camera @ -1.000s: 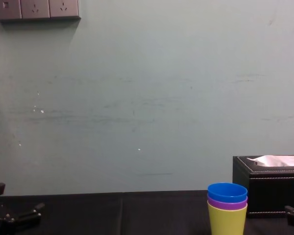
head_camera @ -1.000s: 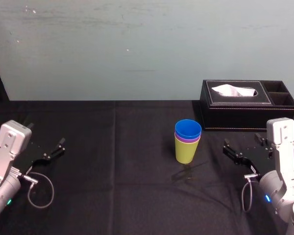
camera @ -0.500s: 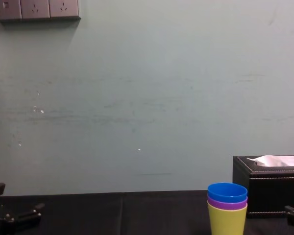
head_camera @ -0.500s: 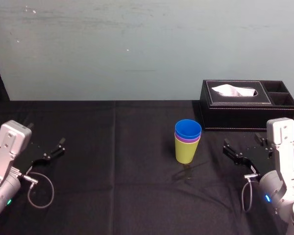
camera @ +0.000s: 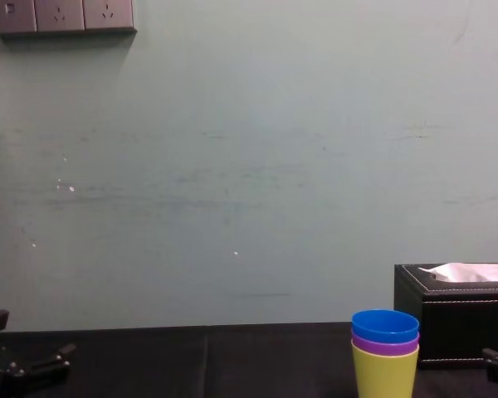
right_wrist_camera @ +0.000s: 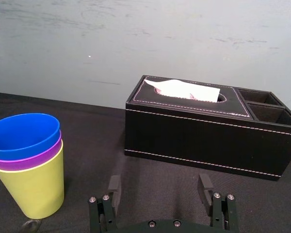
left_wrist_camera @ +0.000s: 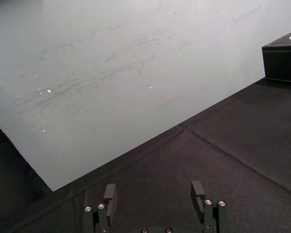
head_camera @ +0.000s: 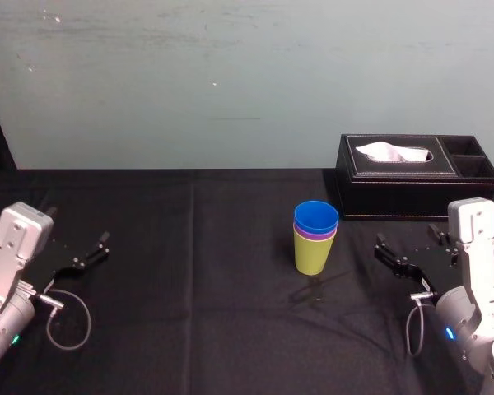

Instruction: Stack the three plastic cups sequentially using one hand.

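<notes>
In the head view, the three plastic cups [head_camera: 314, 249] are seen nested upright on the tabletop [head_camera: 189, 247], near the tissue box [head_camera: 403, 177]. In the wrist views, the left end effector [left_wrist_camera: 154, 191] and right end effector [right_wrist_camera: 159, 183] are shown wide open and empty. The stack could be toppled if swept by the nearby right arm.

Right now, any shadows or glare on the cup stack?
Head view: the cup stack throws a faint shadow on the black cloth toward the robot; no glare on it. Right wrist view: stack evenly lit, no hot spots on the tissue box.
</notes>
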Robot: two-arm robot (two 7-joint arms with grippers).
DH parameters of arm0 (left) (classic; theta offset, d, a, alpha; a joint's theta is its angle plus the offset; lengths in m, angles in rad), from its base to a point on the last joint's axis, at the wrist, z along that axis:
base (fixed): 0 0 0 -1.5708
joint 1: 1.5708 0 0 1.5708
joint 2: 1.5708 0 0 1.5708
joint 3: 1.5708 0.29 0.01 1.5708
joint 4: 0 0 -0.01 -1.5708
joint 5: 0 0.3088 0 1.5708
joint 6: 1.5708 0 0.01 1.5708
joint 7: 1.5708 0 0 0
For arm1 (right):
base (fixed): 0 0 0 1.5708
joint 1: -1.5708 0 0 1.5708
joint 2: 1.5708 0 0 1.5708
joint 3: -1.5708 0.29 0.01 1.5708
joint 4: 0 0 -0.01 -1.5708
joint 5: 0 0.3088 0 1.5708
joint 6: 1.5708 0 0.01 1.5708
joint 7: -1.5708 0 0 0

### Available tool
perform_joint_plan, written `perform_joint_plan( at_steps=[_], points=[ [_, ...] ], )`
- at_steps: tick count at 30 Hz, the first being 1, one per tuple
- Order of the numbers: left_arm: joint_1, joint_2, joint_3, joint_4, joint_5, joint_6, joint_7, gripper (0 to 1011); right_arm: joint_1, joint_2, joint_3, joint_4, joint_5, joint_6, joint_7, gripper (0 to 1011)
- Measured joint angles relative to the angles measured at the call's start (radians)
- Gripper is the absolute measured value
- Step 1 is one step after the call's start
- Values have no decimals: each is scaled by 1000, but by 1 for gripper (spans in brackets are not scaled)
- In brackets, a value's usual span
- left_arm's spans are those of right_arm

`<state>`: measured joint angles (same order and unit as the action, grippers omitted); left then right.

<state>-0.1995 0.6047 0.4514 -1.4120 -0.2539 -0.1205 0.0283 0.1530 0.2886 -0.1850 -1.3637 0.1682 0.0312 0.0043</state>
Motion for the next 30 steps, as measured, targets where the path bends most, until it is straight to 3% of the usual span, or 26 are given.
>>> perform_joint_plan(
  at_steps=[30],
  points=[
    [0,0,0,0,0,0,0,1000,0,0,0,0,0,0,0,1003]
  ],
)
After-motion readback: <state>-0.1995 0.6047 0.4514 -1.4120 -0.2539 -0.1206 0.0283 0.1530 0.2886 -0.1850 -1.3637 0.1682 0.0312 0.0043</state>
